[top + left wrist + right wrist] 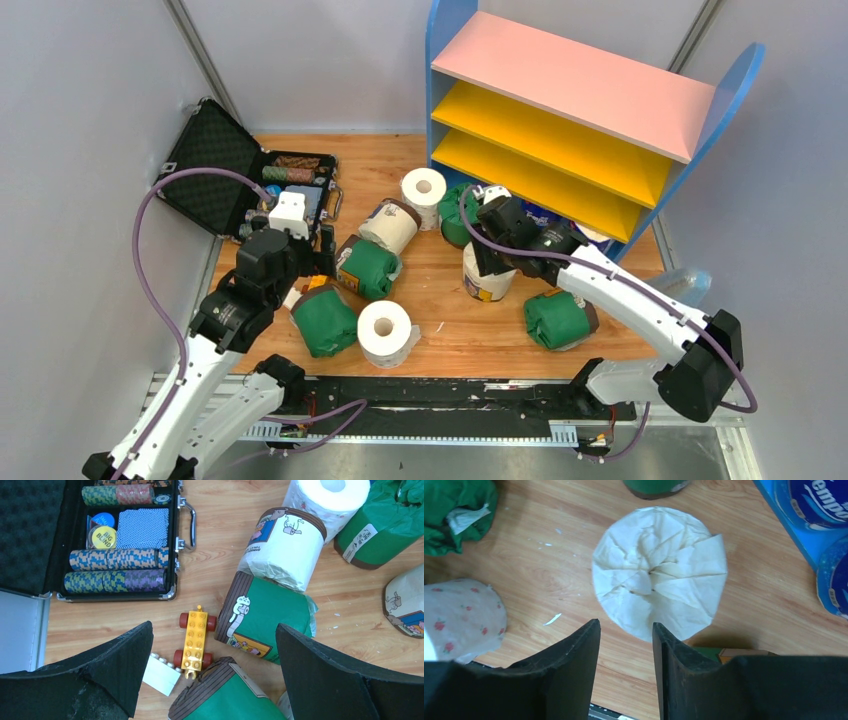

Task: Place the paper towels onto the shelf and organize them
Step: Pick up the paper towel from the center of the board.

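Left jaws gape wide over the toy car (194,637); right jaws slightly parted, empty, above a cream roll (659,572). It's standing upright on the bench (549,520), I think.

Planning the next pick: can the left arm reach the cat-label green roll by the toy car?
Probably yes: the left gripper hangs open over the green roll, nothing covering it; the toy car lies alongside.

Shelf (570,75) back right on the desk (440,300), open black case (215,170) back left. Paper towels loose on the desk: bare white roll (424,192) upright near the shelf, second bare roll (386,330) near front, left green roll (325,322), centre green roll (370,268), right green roll (556,320). Right arm (640,300) head over upright cream roll (488,283). Left arm (240,300) head beside the case.
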{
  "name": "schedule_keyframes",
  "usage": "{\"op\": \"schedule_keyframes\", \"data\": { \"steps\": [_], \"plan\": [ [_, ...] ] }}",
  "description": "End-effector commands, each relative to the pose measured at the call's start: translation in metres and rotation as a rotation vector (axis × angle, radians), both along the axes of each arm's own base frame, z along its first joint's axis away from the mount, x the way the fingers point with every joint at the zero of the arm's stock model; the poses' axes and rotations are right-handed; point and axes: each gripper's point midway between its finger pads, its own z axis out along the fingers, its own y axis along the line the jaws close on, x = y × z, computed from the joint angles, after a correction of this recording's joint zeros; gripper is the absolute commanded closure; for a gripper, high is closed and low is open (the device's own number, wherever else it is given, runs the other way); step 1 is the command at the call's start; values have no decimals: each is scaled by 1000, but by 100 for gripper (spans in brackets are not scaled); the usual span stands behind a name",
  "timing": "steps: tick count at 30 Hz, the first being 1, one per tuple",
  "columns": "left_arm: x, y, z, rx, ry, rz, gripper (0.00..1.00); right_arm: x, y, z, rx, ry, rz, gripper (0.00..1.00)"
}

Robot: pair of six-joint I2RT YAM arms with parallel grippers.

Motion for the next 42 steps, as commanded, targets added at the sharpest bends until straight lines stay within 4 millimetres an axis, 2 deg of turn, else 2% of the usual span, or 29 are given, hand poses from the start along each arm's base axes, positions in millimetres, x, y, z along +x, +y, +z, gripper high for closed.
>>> {"op": "schedule_keyframes", "data": {
  "steps": [1,6,14,22,34,37,42],
  "plan": [
    [3,1,10,-24,-42,9,0,-8,21,20,24,-42,75,54],
    [2,2,11,-26,-46,12,0,-14,37,7,-29,-21,135,51],
    [1,1,12,-30,-51,9,0,2,25,-13,-156,-37,79,47],
    [1,2,13,-33,-55,10,0,14,25,-34,-244,-34,76,44],
    [0,2,14,-40,-61,7,0,20,16,-71,-388,5,84,43],
    [-1,2,15,-42,-64,6,0,19,20,-68,-387,-3,96,44],
    [-1,2,17,-46,-70,4,0,23,25,-46,-376,-62,110,43]
  ]
}}
